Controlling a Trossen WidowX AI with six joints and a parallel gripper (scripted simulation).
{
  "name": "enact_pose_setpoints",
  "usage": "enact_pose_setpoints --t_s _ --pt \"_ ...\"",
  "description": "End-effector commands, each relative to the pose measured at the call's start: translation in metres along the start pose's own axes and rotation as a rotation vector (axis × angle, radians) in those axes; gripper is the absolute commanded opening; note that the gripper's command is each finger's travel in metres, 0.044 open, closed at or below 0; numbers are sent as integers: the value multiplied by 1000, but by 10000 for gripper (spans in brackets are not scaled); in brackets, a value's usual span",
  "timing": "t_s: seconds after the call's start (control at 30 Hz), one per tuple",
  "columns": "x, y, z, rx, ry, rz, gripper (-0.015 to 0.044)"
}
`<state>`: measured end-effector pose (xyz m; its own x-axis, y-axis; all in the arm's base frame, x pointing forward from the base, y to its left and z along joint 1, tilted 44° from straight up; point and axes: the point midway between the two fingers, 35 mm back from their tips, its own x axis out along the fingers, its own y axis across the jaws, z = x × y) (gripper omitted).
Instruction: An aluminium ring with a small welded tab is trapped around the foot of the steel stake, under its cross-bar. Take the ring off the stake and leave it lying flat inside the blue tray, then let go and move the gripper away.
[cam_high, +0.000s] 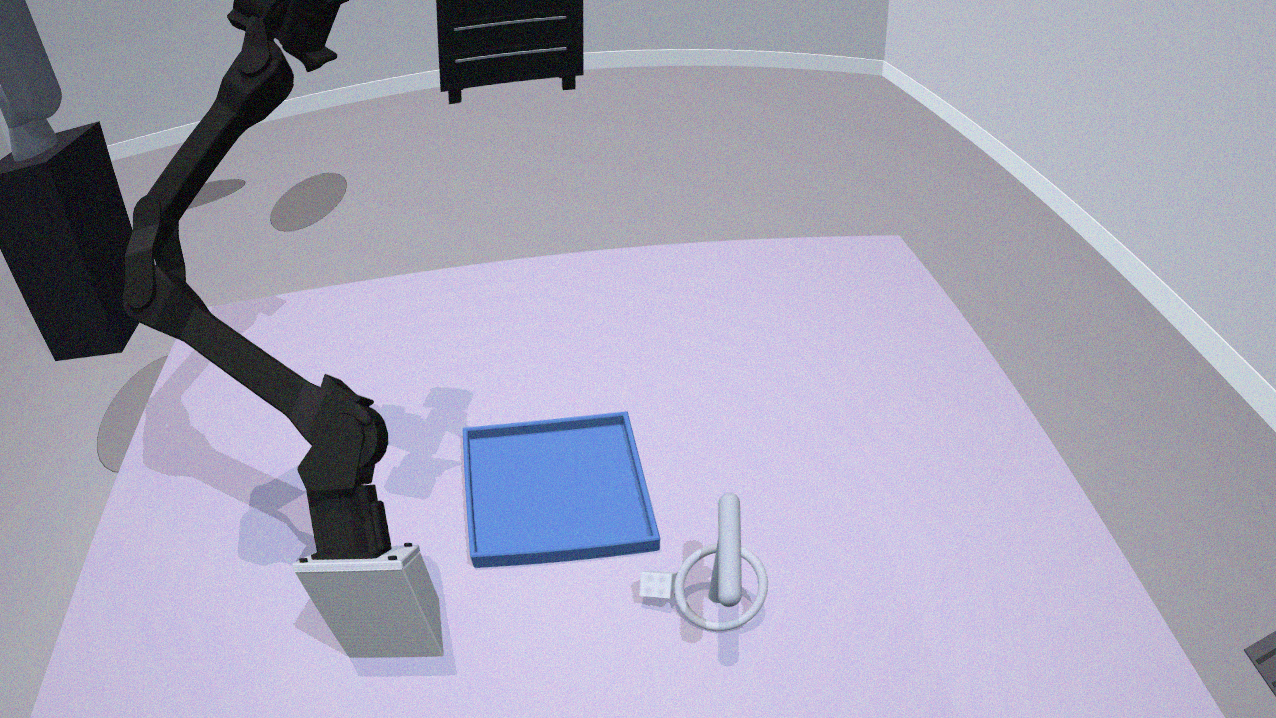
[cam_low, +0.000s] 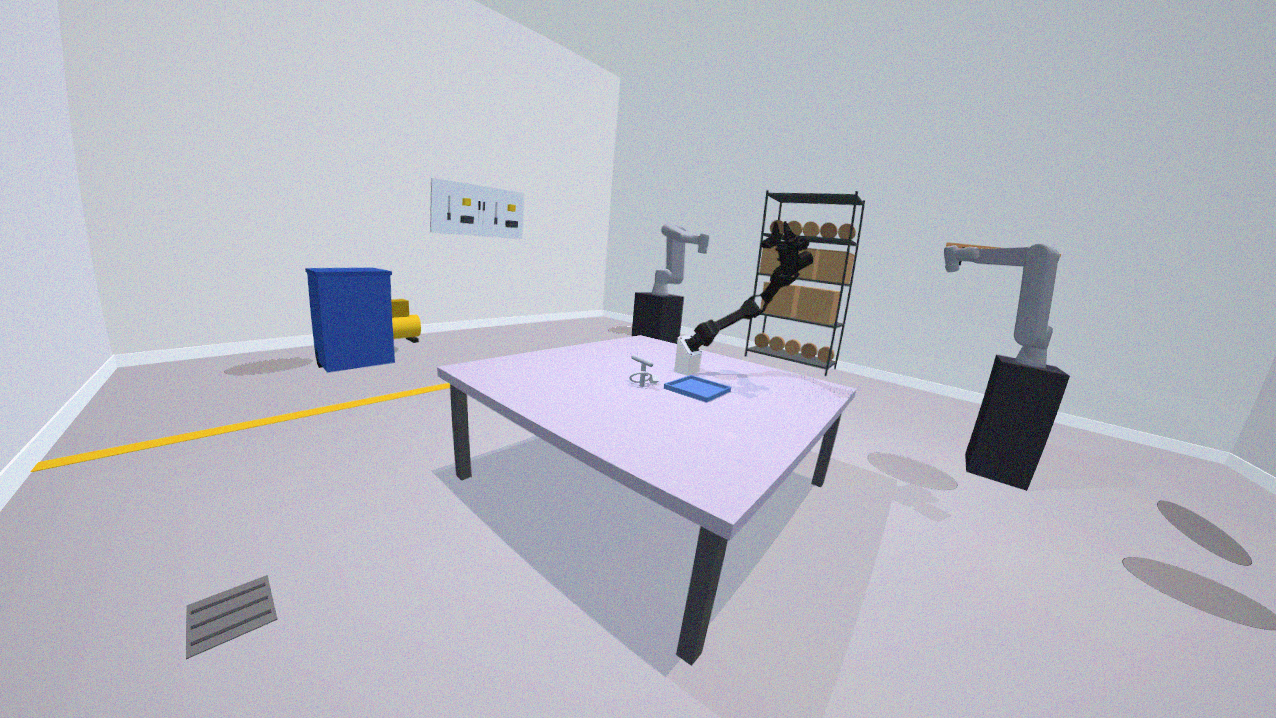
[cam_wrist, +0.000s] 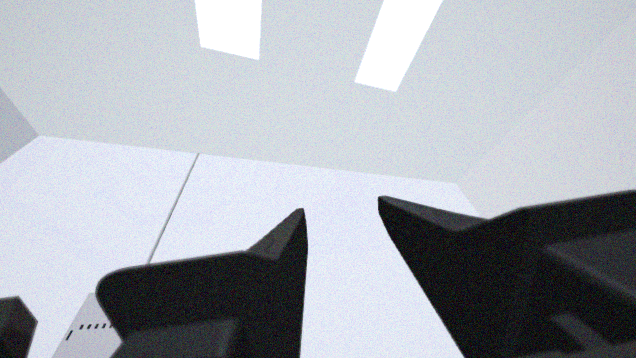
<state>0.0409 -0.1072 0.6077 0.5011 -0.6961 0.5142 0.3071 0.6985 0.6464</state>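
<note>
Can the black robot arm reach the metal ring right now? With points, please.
Probably not yet: its tool (cam_low: 783, 228) (cam_wrist: 341, 209) is up high, away from the ring (cam_high: 681, 609), and the stake's cross-bar (cam_high: 729, 526) (cam_low: 642, 361) hangs over it.
</note>
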Motion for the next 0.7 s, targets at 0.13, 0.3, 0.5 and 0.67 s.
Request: enact_pose_setpoints --t_s 0.13,0.3,0.5,0.67 --pt "12 17 -53 -70 84 67 200" --pt "16 23 -79 -102 127 98 200" --pt "20 28 -116 -143 190 138 200" --pt "22 31 -149 -177 250 171 200"
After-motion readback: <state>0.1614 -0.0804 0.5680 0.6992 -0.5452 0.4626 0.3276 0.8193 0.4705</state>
